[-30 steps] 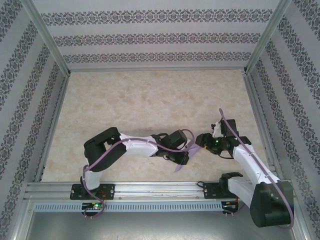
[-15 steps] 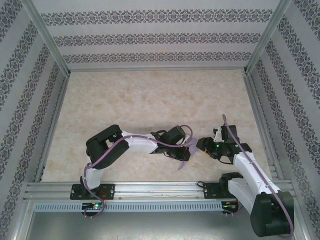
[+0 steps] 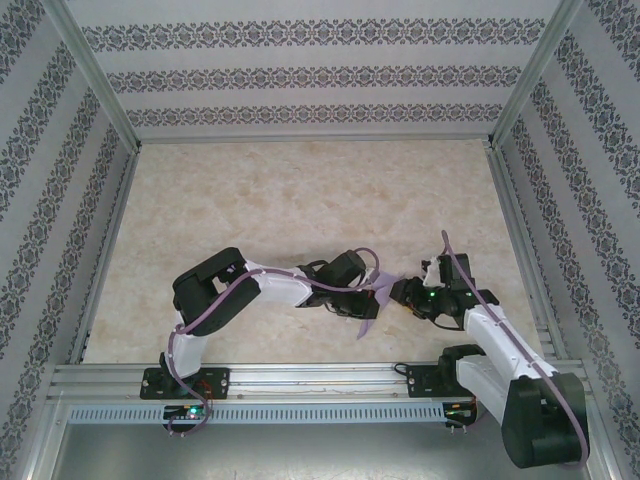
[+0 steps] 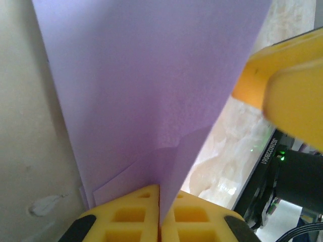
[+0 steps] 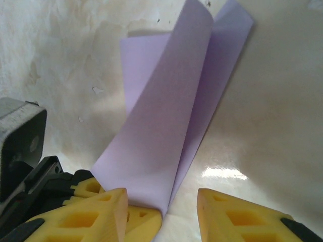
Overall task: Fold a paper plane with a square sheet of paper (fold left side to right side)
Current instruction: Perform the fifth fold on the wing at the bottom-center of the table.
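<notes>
The lavender sheet of paper (image 3: 374, 303) is folded into a slim, layered dart, held off the table near its front middle. My left gripper (image 4: 160, 214) is shut on its lower edge, and the paper (image 4: 151, 91) rises from the yellow pads. My right gripper (image 5: 164, 201) is open around the same end of the paper (image 5: 171, 116); its left finger (image 5: 101, 214) sits beside the left gripper's pads (image 5: 146, 222), and its right finger stands apart from the paper. From above, the right gripper (image 3: 398, 292) meets the left gripper (image 3: 366, 302) tip to tip.
The beige marbled table (image 3: 300, 200) stretches behind the arms. Patterned walls close in the back and sides, and a metal rail (image 3: 320, 378) runs along the front edge. A purple cable (image 3: 215, 310) loops over the left arm.
My right gripper has moved left up to the paper and its jaws have narrowed. The left gripper has held the paper roughly in place.
</notes>
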Motion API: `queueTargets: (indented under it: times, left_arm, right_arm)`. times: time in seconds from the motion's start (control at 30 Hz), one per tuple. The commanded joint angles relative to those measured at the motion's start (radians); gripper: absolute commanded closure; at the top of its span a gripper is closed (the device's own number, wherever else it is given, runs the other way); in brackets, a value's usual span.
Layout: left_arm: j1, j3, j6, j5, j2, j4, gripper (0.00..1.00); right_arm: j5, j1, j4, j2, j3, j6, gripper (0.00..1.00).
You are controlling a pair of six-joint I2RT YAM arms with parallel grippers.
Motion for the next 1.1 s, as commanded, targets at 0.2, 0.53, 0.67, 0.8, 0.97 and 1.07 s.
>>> queueTargets:
  times: [0.2,0.53,0.67,0.8,0.97,1.07]
  left_arm:
    - [0.023,-0.028,-0.070,0.027,0.012,0.103,0.92]
    - [0.033,-0.050,-0.107,0.014,0.001,0.156,0.91]
    - [0.036,-0.053,-0.118,0.016,0.003,0.174,0.91]
    - [0.036,-0.050,-0.118,0.019,0.006,0.167,0.91]
    - [0.036,-0.049,-0.120,0.018,0.006,0.167,0.91]
    - [0.036,-0.046,-0.120,0.017,0.006,0.167,0.91]
  right_arm:
    - [-0.007,0.038,0.207,0.080,-0.019,0.029,0.60]
    - [0.026,0.048,0.232,0.181,0.015,0.000,0.60]
    - [0.025,0.058,0.265,0.208,0.014,0.002,0.59]
    - [0.023,0.063,0.295,0.225,0.014,0.005,0.59]
    - [0.018,0.068,0.315,0.255,0.048,0.003,0.60]
    - [0.016,0.075,0.324,0.264,0.049,0.004,0.60]
